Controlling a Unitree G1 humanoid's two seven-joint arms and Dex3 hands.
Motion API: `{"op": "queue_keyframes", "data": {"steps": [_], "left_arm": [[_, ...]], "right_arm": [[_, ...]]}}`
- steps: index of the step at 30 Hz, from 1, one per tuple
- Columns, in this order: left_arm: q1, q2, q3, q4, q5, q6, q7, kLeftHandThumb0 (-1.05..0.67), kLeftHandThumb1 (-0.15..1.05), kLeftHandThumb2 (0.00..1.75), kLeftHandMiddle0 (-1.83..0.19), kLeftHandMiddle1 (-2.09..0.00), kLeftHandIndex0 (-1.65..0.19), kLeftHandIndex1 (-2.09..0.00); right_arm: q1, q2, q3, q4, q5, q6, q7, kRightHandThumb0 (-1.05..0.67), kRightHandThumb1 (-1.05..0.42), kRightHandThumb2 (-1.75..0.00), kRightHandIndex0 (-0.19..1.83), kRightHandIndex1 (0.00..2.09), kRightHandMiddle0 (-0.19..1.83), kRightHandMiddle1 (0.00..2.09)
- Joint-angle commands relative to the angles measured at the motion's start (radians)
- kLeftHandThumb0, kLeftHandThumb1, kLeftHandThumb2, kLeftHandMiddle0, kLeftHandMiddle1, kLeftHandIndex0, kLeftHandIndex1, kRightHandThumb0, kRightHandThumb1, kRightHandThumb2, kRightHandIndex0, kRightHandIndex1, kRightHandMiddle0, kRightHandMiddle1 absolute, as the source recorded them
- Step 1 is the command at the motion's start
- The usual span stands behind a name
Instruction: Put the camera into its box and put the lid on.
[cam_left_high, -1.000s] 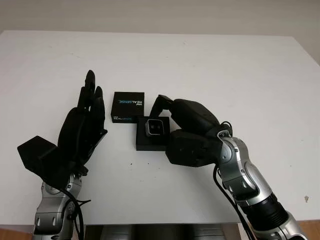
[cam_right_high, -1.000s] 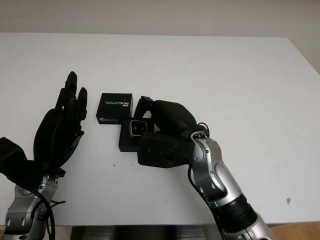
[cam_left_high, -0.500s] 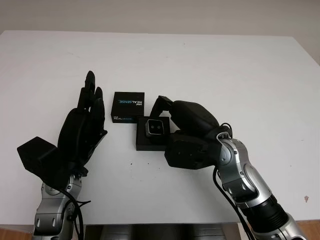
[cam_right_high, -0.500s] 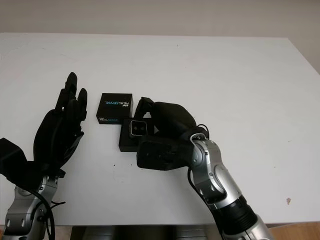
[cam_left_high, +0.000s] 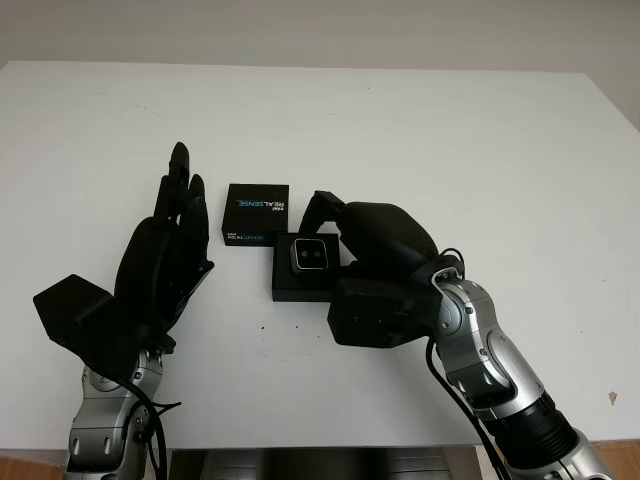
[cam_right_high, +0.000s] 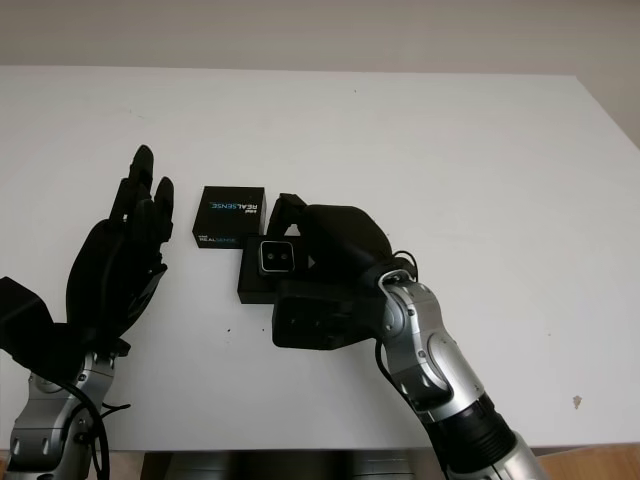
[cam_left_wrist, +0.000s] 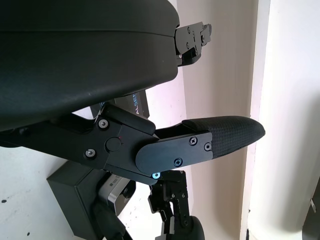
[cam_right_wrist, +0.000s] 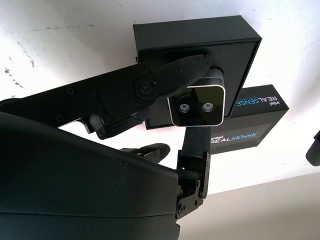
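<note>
camera (cam_left_high: 309, 257) sits in the open black box (cam_left_high: 300, 285) on the white table (cam_left_high: 450, 150). right hand (cam_left_high: 375, 260) pinches the camera with its fingers. lid (cam_left_high: 256, 213) lies just behind the box. left hand (cam_left_high: 165, 255) is open, held up beside them.

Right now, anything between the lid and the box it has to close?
Yes. The right hand is shut on the camera over the open box, so hand and camera cover the opening. The lid lies on the table just behind the box; the left hand is open beside it.
</note>
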Motion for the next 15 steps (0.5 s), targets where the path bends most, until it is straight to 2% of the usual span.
{"op": "queue_keyframes", "data": {"steps": [1,10,15], "left_arm": [[0.007,-0.002,0.003,-0.018,-0.002,-0.001,0.003,-0.83,1.05,0.63,0.19,0.0,0.19,0.0],[0.009,-0.004,-0.004,-0.017,0.001,-0.011,0.002,-0.83,1.05,0.63,0.19,0.0,0.19,0.0],[0.01,-0.005,-0.004,-0.02,0.001,-0.005,0.005,-0.83,1.05,0.63,0.19,0.0,0.19,0.0]], "right_arm": [[0.024,-0.016,0.001,-0.003,-0.014,-0.004,-0.004,-0.4,-1.03,-0.06,0.41,0.06,0.26,1.67],[0.037,-0.007,0.001,-0.013,-0.029,0.003,-0.003,-0.4,-1.04,-0.05,0.42,0.07,0.27,1.71],[0.04,-0.013,0.002,-0.017,-0.029,0.0,0.007,-0.41,-1.04,-0.05,0.39,0.05,0.2,1.71]]}}
